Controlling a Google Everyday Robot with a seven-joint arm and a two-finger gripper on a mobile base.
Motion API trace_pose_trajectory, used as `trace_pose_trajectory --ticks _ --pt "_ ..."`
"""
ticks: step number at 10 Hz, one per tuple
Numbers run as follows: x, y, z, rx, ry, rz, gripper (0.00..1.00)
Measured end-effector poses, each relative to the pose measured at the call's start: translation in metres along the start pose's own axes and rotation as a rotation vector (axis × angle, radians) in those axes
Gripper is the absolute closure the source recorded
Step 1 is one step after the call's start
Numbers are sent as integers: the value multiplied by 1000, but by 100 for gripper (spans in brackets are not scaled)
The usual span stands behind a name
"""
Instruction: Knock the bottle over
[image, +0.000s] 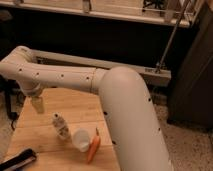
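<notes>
The bottle (60, 126) is small and clear with a white cap and a pale label. It stands upright on the wooden table (80, 107), left of a short white cup (81, 139) and an orange carrot (93, 146). My gripper (37, 104) hangs from the white arm over the table's left part, up and to the left of the bottle and apart from it.
A black object (17, 161) lies at the table's front left corner. My thick white arm (125, 115) fills the right side of the view. A dark counter front and a metal pole (172, 35) stand behind the table. Speckled floor lies at the right.
</notes>
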Motion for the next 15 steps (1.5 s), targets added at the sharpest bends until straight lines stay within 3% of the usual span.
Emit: trace_pose_trajectory --ticks 6,8,9,11,13,15 --pt "0 0 0 0 1 -2 20" --pt "11 -4 0 6 28 -10 20" --pt "21 -12 5 27 55 -19 20" --pt "44 -45 31 117 102 -37 21" --pt "41 -71 51 183 92 -37 35" --pt "20 -93 60 233 47 -13 57"
